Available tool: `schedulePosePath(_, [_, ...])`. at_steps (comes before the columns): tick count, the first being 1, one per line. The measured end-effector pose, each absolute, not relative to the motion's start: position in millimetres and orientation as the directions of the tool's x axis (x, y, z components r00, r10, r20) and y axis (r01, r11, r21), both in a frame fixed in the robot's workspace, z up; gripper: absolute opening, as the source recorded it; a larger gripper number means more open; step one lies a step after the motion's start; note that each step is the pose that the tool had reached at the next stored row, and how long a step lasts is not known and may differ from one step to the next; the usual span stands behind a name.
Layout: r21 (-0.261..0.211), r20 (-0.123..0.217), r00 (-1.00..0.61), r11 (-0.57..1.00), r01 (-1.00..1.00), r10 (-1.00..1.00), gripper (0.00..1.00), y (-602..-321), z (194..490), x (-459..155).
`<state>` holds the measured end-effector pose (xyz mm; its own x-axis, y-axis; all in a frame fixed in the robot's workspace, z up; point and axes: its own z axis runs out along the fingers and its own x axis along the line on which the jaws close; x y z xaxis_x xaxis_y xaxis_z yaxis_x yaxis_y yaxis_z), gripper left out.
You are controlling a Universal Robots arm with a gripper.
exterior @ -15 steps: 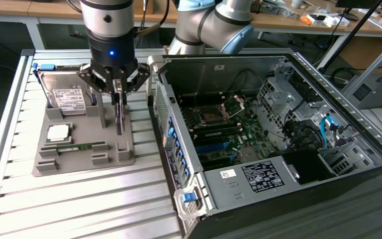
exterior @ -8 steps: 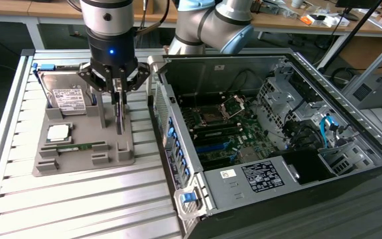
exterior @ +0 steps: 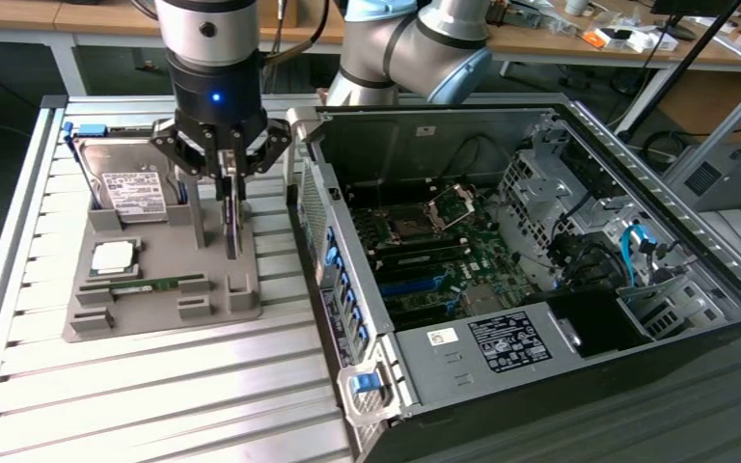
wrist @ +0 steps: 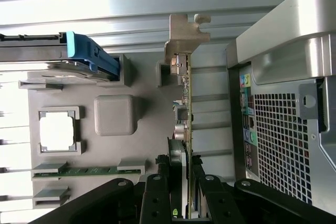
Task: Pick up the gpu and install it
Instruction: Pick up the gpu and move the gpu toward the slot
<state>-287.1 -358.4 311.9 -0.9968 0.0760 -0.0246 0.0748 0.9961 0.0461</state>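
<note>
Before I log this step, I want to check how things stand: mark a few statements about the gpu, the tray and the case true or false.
1. The gripper is closed on the gpu. True.
2. The gpu is seated in the computer case. False: it stands on edge over the grey tray, outside the case.
3. The hard drive sits in the tray. True.
4. The memory stick is missing from the tray. False: it lies in its slot.
5. The case side is shut. False: it is open, with the motherboard exposed.

Exterior view high, angled down; wrist view close behind tool; both share gray tray.
</note>
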Motion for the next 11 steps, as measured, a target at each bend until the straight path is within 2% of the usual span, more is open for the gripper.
schedulePosePath(11, [0.046,-0.025,-0.997,0.996,0.075,0.076,0.27,-358.4,315.6,-287.1])
